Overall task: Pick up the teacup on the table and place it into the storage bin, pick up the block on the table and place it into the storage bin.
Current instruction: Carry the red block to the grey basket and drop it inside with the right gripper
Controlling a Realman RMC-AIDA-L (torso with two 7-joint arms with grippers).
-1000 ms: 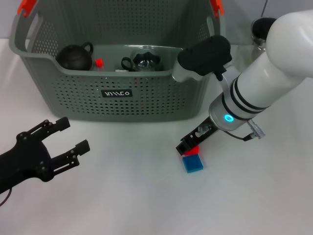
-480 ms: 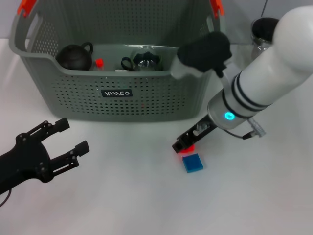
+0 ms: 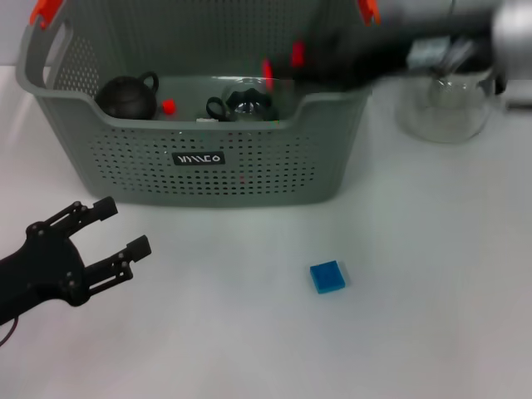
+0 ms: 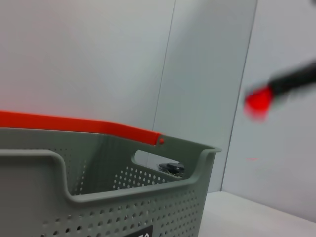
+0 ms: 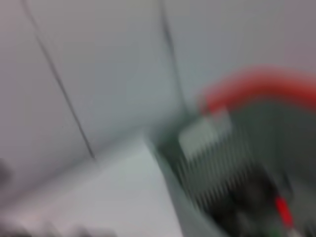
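Note:
The grey storage bin (image 3: 249,179) stands at the back of the table. My right gripper (image 3: 309,63) sweeps in blurred above the bin's right side, shut on a small red block (image 3: 297,54). In the left wrist view that red block (image 4: 257,100) shows at the tip of the dark right gripper (image 4: 276,89), above the bin (image 4: 98,197). A blue block (image 3: 327,277) lies on the table in front of the bin. A glass teacup (image 3: 243,102) with a dark handle sits inside the bin. At the lower left my left gripper (image 3: 125,224) hovers open and holds nothing.
Inside the bin are also a black teapot (image 3: 126,96) and a small red piece (image 3: 169,105). A clear glass jar (image 3: 440,104) stands on the table right of the bin. The right wrist view shows a blurred bin rim with an orange handle clip (image 5: 256,86).
My right arm has lifted the red block off the table beside the blue block and swung it up and back over the bin. The left arm has stayed where it was.

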